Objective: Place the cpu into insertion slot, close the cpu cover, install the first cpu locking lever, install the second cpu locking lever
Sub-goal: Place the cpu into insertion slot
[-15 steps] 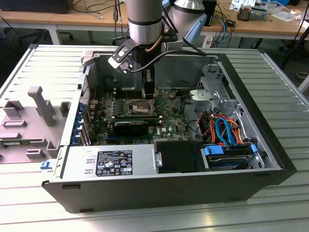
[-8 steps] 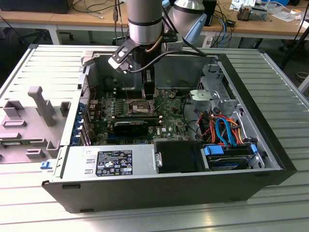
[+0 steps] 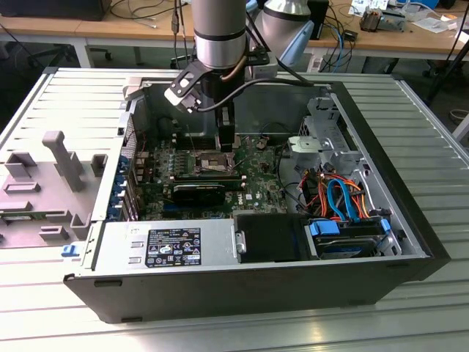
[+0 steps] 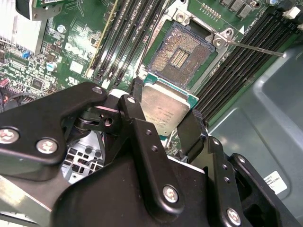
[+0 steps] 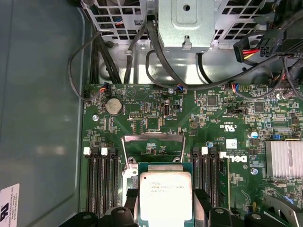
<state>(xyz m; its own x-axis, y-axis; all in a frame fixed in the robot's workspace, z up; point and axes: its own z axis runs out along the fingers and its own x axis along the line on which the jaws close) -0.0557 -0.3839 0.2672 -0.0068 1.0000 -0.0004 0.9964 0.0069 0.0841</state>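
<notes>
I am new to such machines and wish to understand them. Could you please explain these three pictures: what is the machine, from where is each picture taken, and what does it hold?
The machine is one robot arm with a gripper at its end. The exterior view comes from a camera off the arm; it shows the arm reaching down into an open computer case that lies on a ribbed metal table. The two wrist views come from cameras riding on the arm, so they look closely at the green board inside. In both wrist views the gripper is shut on the cpu, a small flat silver chip. The insertion slot, a square socket, is open and empty; the cpu is not yet in it.
</notes>
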